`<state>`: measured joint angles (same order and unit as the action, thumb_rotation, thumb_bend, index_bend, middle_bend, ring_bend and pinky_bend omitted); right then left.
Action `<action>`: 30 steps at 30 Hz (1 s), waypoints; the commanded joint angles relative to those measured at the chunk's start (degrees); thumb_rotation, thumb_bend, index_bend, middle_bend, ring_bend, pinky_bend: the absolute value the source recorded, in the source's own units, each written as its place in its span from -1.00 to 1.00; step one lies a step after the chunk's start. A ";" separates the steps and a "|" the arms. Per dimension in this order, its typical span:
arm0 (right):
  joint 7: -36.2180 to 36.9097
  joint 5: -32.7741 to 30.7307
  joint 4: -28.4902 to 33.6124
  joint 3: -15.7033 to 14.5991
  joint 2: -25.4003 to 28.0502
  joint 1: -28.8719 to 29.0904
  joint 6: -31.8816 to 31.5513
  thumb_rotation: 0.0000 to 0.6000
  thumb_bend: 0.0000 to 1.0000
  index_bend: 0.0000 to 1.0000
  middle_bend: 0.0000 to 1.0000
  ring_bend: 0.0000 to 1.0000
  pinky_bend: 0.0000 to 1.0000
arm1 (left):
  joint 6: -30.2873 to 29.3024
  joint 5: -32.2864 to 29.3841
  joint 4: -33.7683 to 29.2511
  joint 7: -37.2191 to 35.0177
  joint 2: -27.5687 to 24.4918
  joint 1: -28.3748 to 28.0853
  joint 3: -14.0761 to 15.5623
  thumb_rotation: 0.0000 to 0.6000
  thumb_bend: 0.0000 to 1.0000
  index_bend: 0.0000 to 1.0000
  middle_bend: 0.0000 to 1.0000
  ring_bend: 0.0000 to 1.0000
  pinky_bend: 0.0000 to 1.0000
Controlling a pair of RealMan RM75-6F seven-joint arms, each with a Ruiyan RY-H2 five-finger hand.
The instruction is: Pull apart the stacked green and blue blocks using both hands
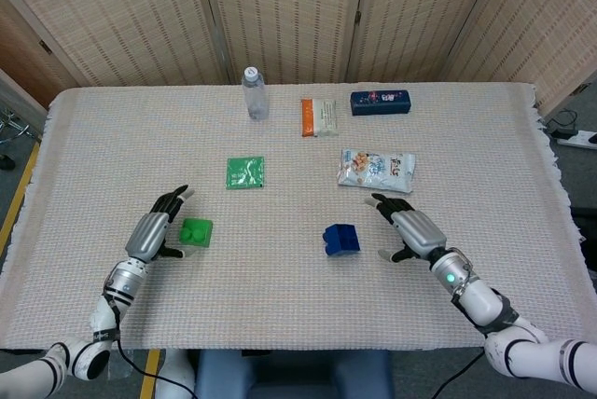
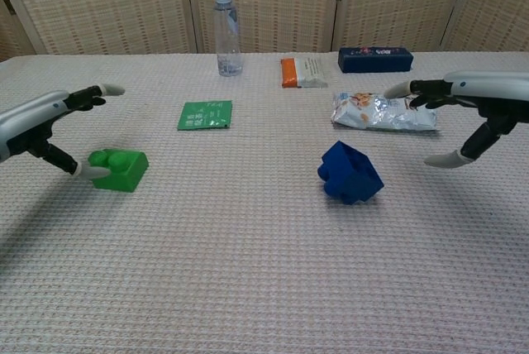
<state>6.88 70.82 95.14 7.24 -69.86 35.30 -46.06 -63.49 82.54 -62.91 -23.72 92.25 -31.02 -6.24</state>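
Green block [image 1: 196,231] and blue block [image 1: 341,239] lie well apart, studded, beside the spread, empty left robot hand [image 1: 159,232] and right robot hand [image 1: 411,230].

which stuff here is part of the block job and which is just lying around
Job: green block, blue block, left hand, right hand.

Lying about: bottle, green packet, snack bag, orange packet, blue box.
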 commanded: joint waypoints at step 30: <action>-29.48 22.22 -5.74 -10.43 -7.23 -24.26 -39.48 1.00 -0.28 -1.00 -1.00 -1.00 -1.00 | -26.38 11.12 -18.14 22.99 -20.43 20.54 9.97 1.00 -0.54 -0.70 -0.91 -1.00 -1.00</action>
<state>-22.76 92.88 89.25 -3.17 -77.23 11.16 -85.54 -89.77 93.62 -81.16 -0.99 71.78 -10.65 3.84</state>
